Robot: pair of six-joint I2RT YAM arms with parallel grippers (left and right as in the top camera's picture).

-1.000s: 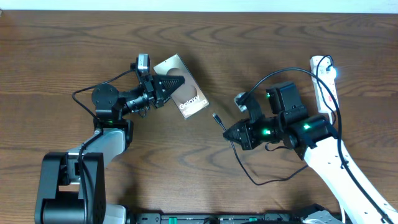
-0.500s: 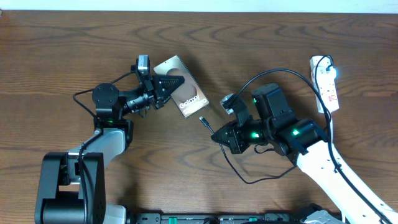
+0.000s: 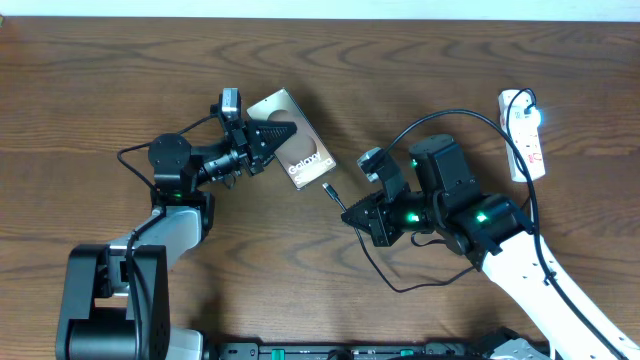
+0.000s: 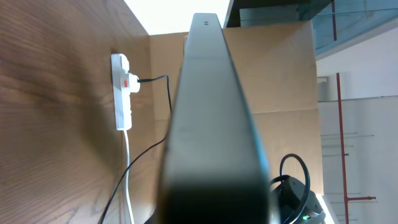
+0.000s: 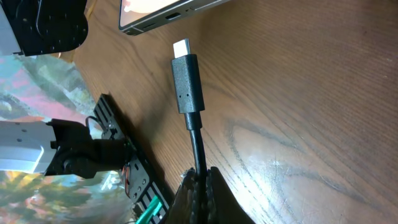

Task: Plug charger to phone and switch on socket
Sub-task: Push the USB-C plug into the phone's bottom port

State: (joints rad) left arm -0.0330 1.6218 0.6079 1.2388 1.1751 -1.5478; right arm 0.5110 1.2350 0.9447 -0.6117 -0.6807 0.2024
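Observation:
The phone [image 3: 305, 160], a pale slab with white "Galaxy" lettering, is held at its left end by my left gripper [image 3: 283, 131], which is shut on it. In the left wrist view the phone [image 4: 211, 118] shows edge-on and fills the middle. My right gripper [image 3: 349, 214] is shut on the charger cable just behind its black connector [image 3: 328, 191]. In the right wrist view the connector [image 5: 188, 81] points its metal tip at the phone's lower edge [image 5: 168, 14], a short gap away. The white socket [image 3: 525, 130] lies at the far right with the charger's cable running to its top.
The black cable [image 3: 400, 286] loops over the table in front of the right arm and arcs back above it. In the left wrist view the socket [image 4: 121, 93] shows a red switch and a thick white cord [image 4: 128, 174]. A black rail [image 5: 134, 174] lines the table's near edge.
My right gripper has carried the connector leftward, closer to the phone's lower right corner. The left gripper and the phone have stayed put.

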